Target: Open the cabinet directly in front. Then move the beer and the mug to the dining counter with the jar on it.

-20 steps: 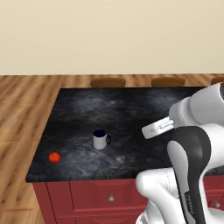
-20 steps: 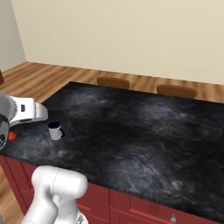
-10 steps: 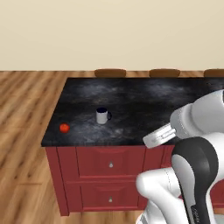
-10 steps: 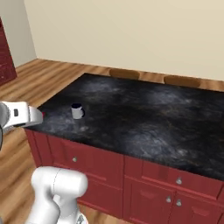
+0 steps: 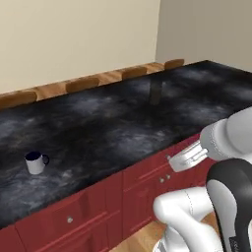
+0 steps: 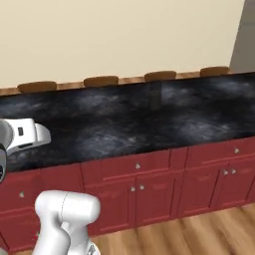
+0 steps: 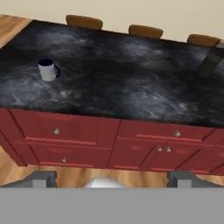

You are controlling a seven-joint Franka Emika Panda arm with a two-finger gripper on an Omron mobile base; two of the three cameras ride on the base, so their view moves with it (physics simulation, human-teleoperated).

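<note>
Mug, cylindrical, sits on marbled dining counter; hand seemingly wide open, empty.

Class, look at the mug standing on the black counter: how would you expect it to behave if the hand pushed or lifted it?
The mug looks rigid and squat, standing upright, so it would probably slide rather than tip. The polished-looking dining counter may let it skid easily. Its side handle could make it turn when pushed off-centre.
</note>
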